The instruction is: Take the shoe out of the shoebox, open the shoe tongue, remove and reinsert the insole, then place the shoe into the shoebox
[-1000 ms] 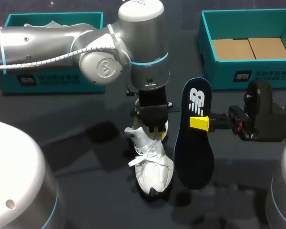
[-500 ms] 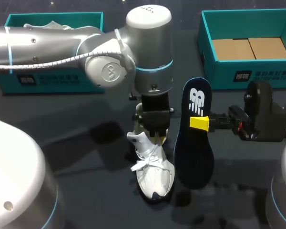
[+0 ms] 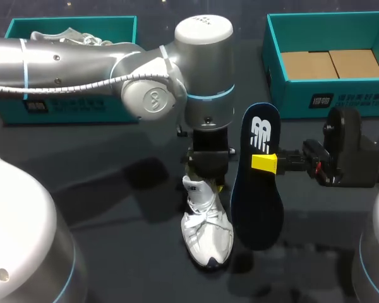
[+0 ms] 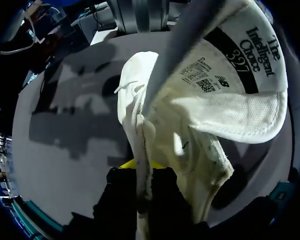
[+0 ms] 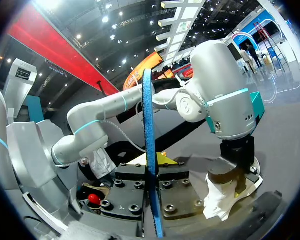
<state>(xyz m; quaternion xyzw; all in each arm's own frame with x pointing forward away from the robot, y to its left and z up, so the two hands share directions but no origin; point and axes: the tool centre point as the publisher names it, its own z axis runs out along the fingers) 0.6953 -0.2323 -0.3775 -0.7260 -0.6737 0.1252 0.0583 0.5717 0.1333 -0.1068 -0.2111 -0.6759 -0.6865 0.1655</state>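
Note:
A white shoe [image 3: 207, 230] stands on the dark table, toe toward the front edge. My left gripper [image 3: 206, 182] comes down on its heel end and is shut on the collar. In the left wrist view the collar wall runs between the fingers of the left gripper [image 4: 142, 170], and the white tongue [image 4: 240, 85] with its printed label is folded open ahead. Just right of the shoe, a dark navy insole [image 3: 259, 189] is held upright by my right gripper [image 3: 264, 162], shut on its middle. The right wrist view shows the insole [image 5: 149, 140] edge-on between that gripper's [image 5: 152, 167] fingers, with the shoe [image 5: 230, 192] beyond.
A teal shoebox [image 3: 63, 104] at the back left holds another white shoe [image 3: 69, 33]. A second teal box [image 3: 328, 95] at the back right holds brown cardboard. My left arm's big elbow joint [image 3: 177, 82] hangs over the table's middle.
My left arm has shifted right with the shoe, which has turned and moved closer to the insole. The right arm and insole have stayed put.

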